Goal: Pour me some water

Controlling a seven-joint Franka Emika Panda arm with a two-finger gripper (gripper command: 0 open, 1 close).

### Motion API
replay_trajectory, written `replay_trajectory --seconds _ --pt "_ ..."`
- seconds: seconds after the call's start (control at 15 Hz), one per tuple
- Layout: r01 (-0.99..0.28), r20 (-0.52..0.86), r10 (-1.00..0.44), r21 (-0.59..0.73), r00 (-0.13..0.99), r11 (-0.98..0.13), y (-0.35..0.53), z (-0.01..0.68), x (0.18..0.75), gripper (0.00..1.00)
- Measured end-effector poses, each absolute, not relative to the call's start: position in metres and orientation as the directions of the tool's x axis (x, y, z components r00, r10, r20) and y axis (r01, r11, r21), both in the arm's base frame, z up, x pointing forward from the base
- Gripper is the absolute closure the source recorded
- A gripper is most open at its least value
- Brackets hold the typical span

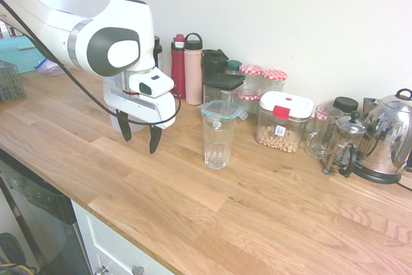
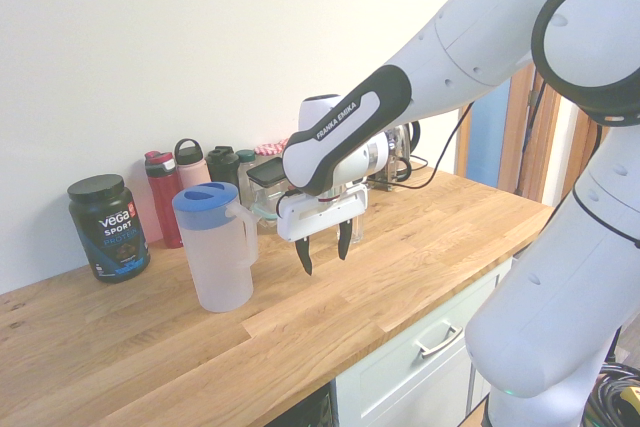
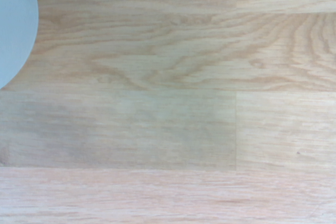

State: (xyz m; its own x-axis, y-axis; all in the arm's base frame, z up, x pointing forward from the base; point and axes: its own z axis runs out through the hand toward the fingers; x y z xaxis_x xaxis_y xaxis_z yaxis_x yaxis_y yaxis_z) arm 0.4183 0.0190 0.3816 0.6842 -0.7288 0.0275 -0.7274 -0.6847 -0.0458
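Pitcher (image 2: 214,247), translucent white with a blue lid, stands upright on the wooden surface (image 2: 400,257), its long axis vertical; in the second exterior view its handle points right, toward the arm. In that view it sits left of the pincer (image 2: 324,247), close beside it but apart. The white arm (image 2: 450,37) reaches over the surface with the pincer pointing straight down, its two dark fingers spread wide and released, grasping nothing and hanging above bare wood. In the first exterior view the pitcher is almost wholly hidden behind the hand. The empty drinking glass (image 1: 217,141) stands upright just right of the pincer (image 1: 139,137) there, nearer than a row of bottles and jars along the wall. The wrist view shows wood grain and a pale blue curved edge at one corner
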Motion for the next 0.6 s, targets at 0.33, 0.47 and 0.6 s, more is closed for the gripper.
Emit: replay_trajectory --seconds 0.33,0.47,0.6 --pt "-0.689 0.079 -0.694 -0.083 0.715 -0.720 0.031 0.407 0.421 0.00" --pt "-0.652 0.126 -0.664 -0.124 0.737 -0.748 0.052 0.444 0.417 0.00" --pt "-0.608 0.165 -0.628 -0.161 0.760 -0.778 0.077 0.483 0.406 0.00"
